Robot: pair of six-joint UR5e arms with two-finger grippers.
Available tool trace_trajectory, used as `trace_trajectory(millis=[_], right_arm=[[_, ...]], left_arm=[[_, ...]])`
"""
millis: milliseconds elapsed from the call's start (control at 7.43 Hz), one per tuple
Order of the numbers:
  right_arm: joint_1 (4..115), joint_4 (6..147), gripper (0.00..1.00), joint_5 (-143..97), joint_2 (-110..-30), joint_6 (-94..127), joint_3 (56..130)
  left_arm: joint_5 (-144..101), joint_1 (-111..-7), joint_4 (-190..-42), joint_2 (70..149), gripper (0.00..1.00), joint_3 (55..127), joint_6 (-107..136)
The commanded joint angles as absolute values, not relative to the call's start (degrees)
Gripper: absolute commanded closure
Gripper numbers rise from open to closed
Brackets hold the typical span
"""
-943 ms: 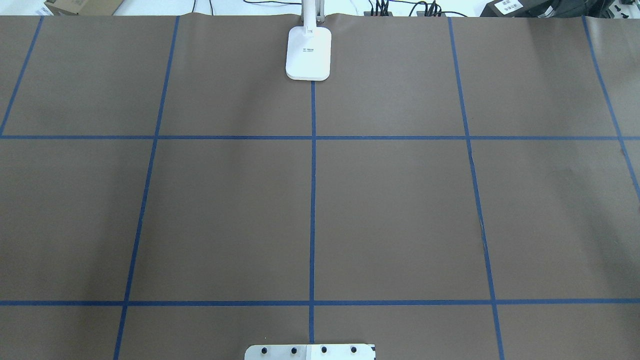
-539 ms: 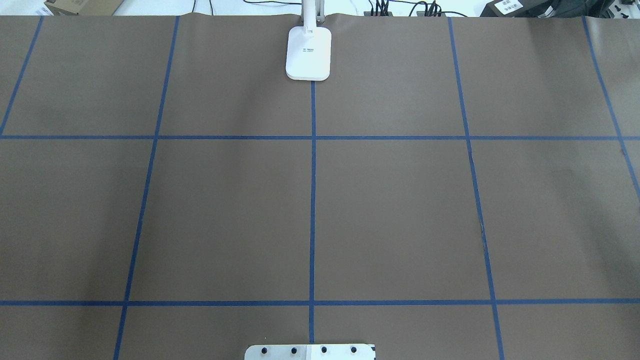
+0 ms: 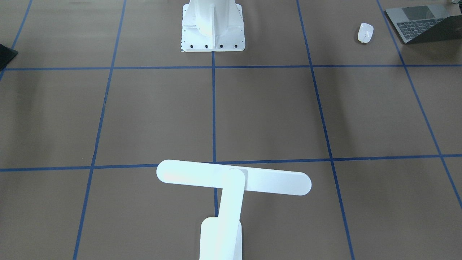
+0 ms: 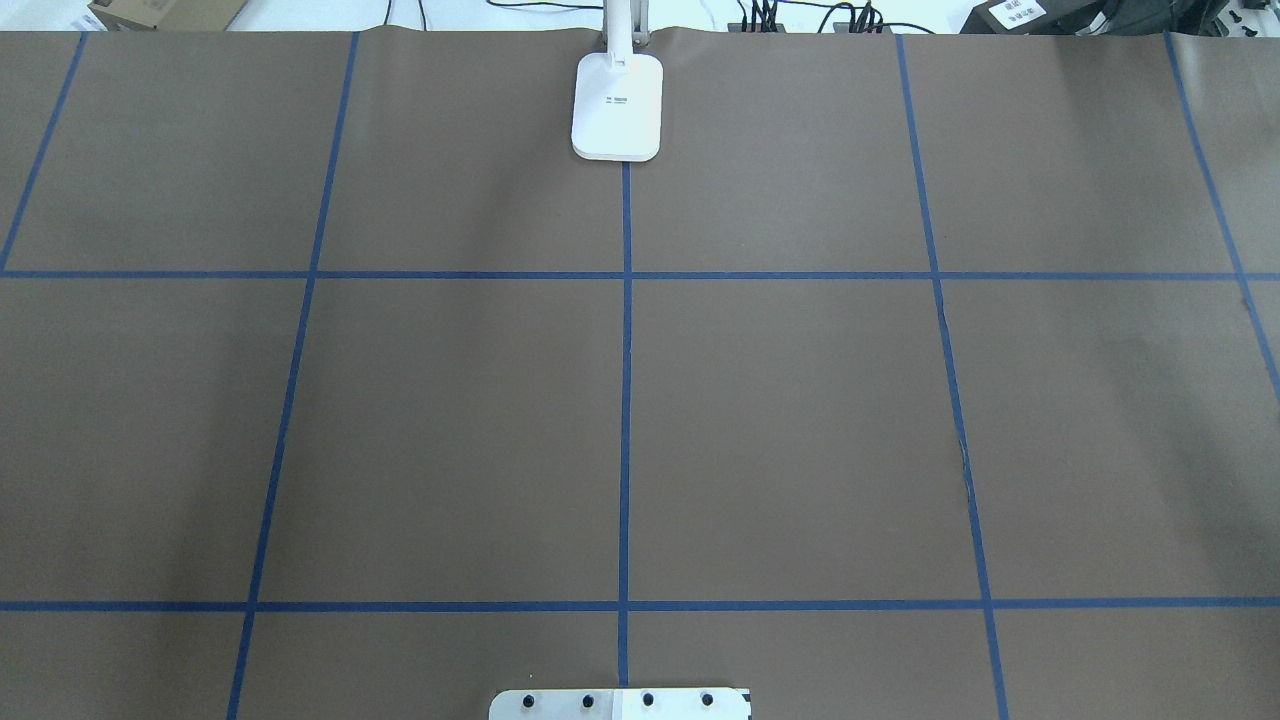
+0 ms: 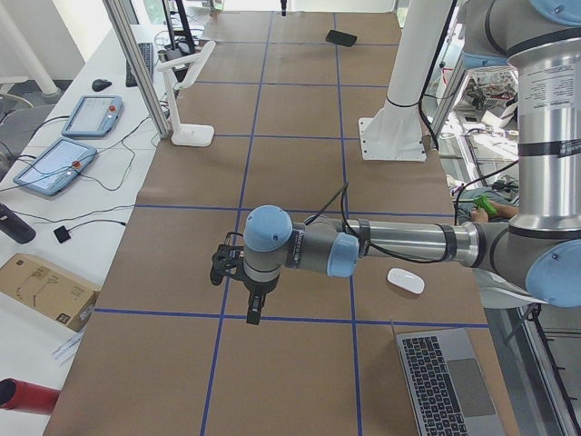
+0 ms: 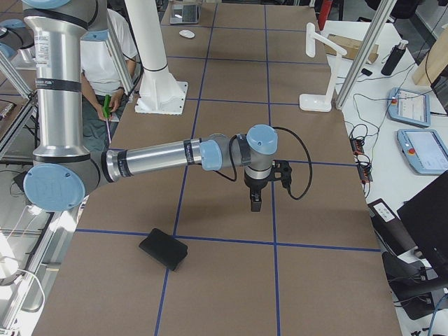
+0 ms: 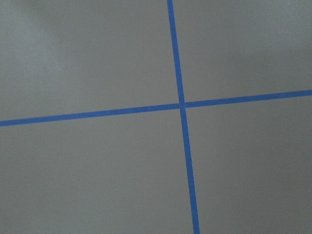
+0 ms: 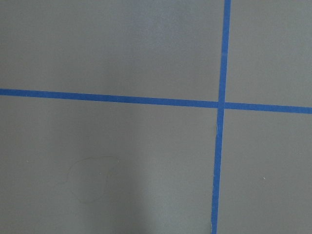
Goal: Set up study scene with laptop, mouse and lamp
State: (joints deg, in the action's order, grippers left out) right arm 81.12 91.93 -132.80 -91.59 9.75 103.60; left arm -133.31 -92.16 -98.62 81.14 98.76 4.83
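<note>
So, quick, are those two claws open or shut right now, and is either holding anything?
Left gripper: cannot tell open or shut; seen only from the side.
Right gripper: cannot tell either; seen only from the side.

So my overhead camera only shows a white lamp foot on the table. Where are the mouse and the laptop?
Observer: The mouse lies on the table at the robot's left end, beside the laptop.
Operator: Is the laptop open?
Observer: Yes, open, with its keys showing.
Operator: Where are the arms?
Observer: The left gripper points down near a blue tape crossing, apart from the mouse.
</note>
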Motion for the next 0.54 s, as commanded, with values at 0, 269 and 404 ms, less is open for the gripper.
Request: trace_trajectory(millis=[0,269,404], right_arm=[[80.1,89.7,0.00,-132.8,-91.7,9.9,103.5],[78.4,84.8,0.00,-132.9,-92.1,10.4,103.0],[77.6,84.6,0.00,-132.6,-92.1,10.4,102.9]], left_arm=[[-132.5,-92.6,-98.8,78.3,0.00,98.3,8.7],[-128.9,-94.0,-98.8,71.6,0.00,102.4,16.5],[-128.8,-96.0,-98.8,66.5,0.00,105.5,21.0]])
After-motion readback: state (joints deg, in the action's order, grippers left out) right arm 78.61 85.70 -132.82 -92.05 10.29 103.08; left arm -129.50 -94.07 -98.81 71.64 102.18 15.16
